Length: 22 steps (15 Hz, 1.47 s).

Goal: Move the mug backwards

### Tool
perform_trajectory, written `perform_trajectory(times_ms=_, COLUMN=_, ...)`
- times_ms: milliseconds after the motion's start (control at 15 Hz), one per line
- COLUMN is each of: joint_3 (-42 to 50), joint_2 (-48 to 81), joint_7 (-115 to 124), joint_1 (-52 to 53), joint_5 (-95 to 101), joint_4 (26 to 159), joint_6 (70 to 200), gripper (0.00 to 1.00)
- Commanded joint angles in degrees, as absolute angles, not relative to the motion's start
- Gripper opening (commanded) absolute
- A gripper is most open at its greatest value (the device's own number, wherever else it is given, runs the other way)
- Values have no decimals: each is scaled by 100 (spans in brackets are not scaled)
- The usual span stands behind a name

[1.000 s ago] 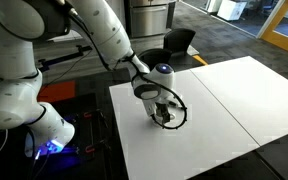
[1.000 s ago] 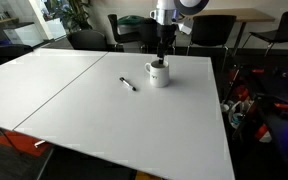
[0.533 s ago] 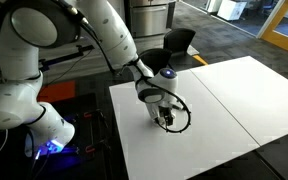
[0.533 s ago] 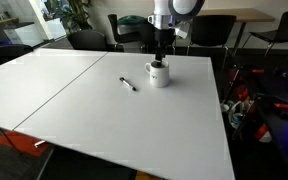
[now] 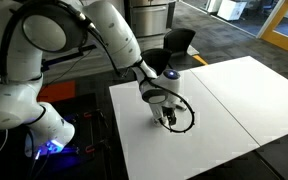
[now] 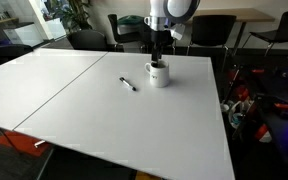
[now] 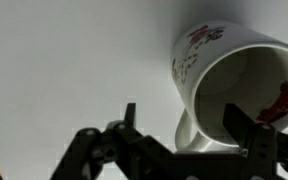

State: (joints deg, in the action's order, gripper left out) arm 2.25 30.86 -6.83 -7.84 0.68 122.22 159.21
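The mug (image 6: 159,74) sat upright toward the far right of the white table (image 6: 84,120). A thin black pen (image 6: 129,84) lay just to its left, not touching it.

In the wrist view the gripper (image 7: 183,118) was spread and straddling the rim. One finger (image 7: 130,120) was outside the wall and the other looked dipped inside the white interior, with nothing pinched yet.

My take was to close squarely on that wall first and get a firm bite, since glazed ceramic would probably slip. Then I'd lift it only barely, or slide it, and keep it level so it wouldn't swing on a one-wall grip. Moving straight back should keep it clear of the pen. I'd go slowly near the table's edge, then set it down flat before letting go.
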Motion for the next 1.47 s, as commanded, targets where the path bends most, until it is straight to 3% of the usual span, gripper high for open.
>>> perform_trajectory(times_ms=0, joint_3=140, joint_2=3182, joint_7=-825, joint_1=-855, joint_5=55, joint_4=11992, joint_6=15780, gripper=72)
perform_trajectory(times_ms=333, joint_3=153, joint_2=3223, joint_7=-813, joint_1=-818, joint_5=101, joint_4=11934, joint_6=15692, gripper=54)
perform_trajectory(times_ms=467, joint_3=164, joint_2=3231, joint_7=-804, joint_1=-803, joint_5=117, joint_4=11934, joint_6=15674, gripper=35)
perform_trajectory(times_ms=533, joint_3=165, joint_2=3235, joint_7=-805, joint_1=-802, joint_5=121, joint_4=11931, joint_6=15668, gripper=35)
perform_trajectory(times_ms=667, joint_3=168, joint_2=3241, joint_7=-802, joint_1=-800, joint_5=125, joint_4=11929, joint_6=15653, gripper=19)
perform_trajectory(times_ms=933, joint_3=217, joint_2=3233, joint_7=-764, joint_1=-766, joint_5=167, joint_4=11906, joint_6=15634, gripper=0)
perform_trajectory(times_ms=1400, joint_3=303, joint_2=3239, joint_7=-753, joint_1=-883, joint_5=106, joint_4=11636, joint_6=15500, gripper=2)
